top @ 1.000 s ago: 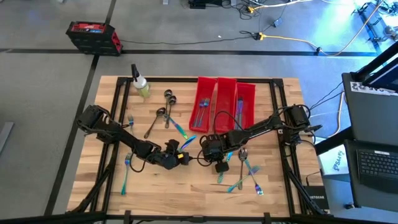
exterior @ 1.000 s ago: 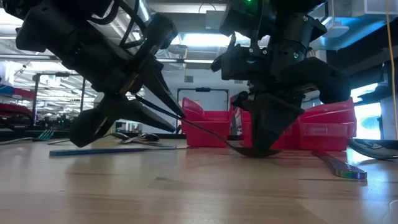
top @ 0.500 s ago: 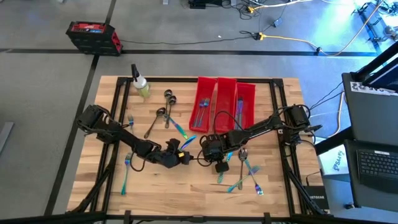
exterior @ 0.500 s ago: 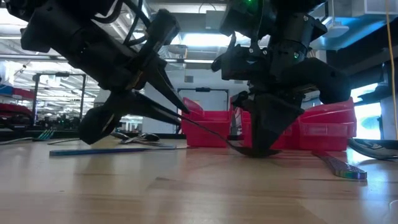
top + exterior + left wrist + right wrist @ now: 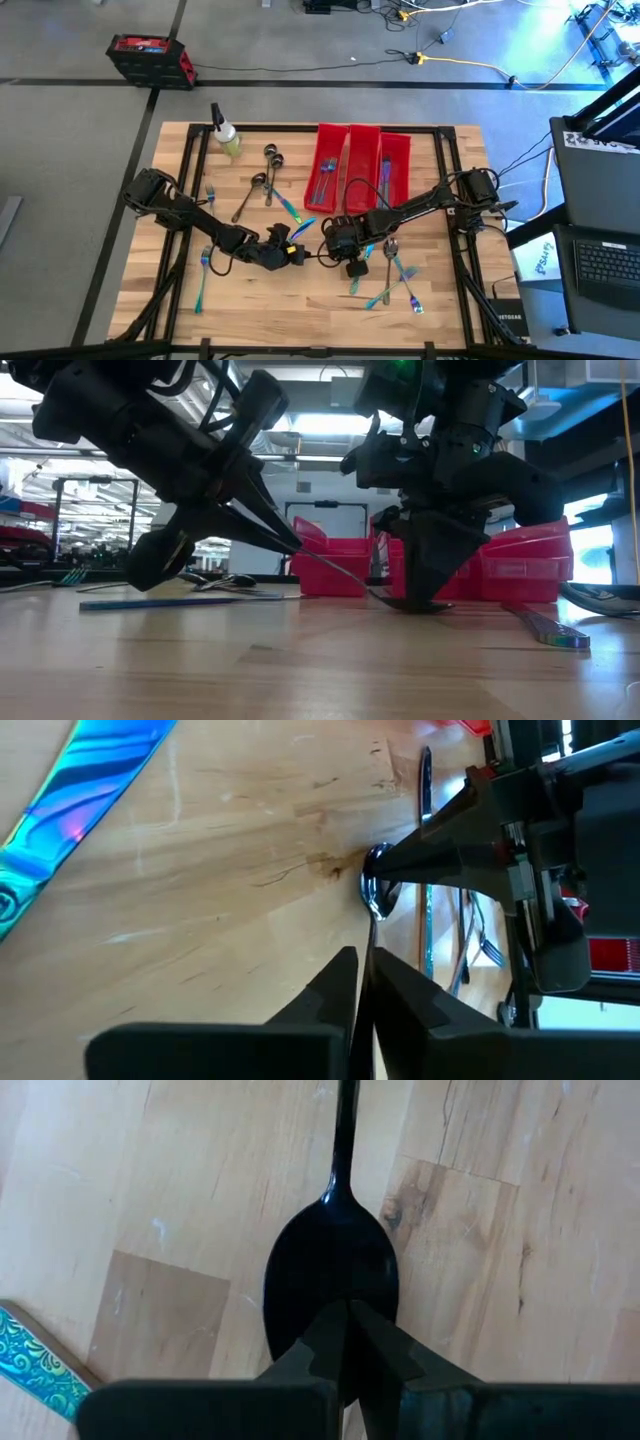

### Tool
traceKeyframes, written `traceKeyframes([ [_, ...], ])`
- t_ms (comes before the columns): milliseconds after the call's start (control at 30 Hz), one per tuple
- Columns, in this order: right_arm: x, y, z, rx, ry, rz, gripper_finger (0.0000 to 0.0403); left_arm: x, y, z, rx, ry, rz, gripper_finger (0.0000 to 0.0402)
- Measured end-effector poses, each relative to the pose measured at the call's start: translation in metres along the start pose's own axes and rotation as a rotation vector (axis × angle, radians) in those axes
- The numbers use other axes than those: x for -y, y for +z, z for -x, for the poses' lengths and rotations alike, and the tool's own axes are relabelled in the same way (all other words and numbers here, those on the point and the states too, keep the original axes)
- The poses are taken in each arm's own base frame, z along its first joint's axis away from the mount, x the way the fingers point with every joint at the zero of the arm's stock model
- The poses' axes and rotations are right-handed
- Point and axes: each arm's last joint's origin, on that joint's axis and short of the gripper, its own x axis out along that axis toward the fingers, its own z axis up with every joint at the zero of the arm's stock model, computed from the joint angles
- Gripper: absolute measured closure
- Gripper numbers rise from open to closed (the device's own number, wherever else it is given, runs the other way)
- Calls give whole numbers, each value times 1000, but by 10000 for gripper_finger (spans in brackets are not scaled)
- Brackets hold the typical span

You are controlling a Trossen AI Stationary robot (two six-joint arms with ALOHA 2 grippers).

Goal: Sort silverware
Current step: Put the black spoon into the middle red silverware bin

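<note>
A dark spoon (image 5: 345,578) lies between my two grippers near the table's middle, its bowl (image 5: 330,1270) on the wood and its handle (image 5: 320,565) slanting up toward the left arm. My left gripper (image 5: 301,253) is shut on that handle. My right gripper (image 5: 347,256) points down, shut, on the bowl. More iridescent silverware lies about: forks (image 5: 204,268) at the left, forks and spoons (image 5: 400,280) at the right, dark spoons (image 5: 271,154) farther back. My left gripper pinches the spoon's thin handle (image 5: 369,955) between its two fingertips, near the handle's free end. The fingers slant down from the table's left and lie along the handle, which is lifted off the wood. My right gripper presses its shut fingertips (image 5: 345,1342) down from above on the tip end of the spoon's bowl (image 5: 405,602). The bowl rests on the table under them.
Three long red bins (image 5: 362,165) stand side by side at the back, some silverware in them. A small spray bottle (image 5: 226,136) stands at the far left corner. An iridescent knife (image 5: 180,602) lies left of the spoon; another piece (image 5: 548,628) lies at the right.
My left gripper has shut its fingers on the spoon's raised handle, staying in place. The right gripper has kept still on the bowl, and the spoon has not shifted.
</note>
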Motion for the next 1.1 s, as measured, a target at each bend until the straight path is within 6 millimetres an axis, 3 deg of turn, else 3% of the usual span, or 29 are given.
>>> traceKeyframes([
  [467,0,0,0,0,0,0,403,0,0,0,-17,1,-1,390],
  [1100,0,-2,0,-19,0,-21,403,-1,0,0,-33,6,9,238],
])
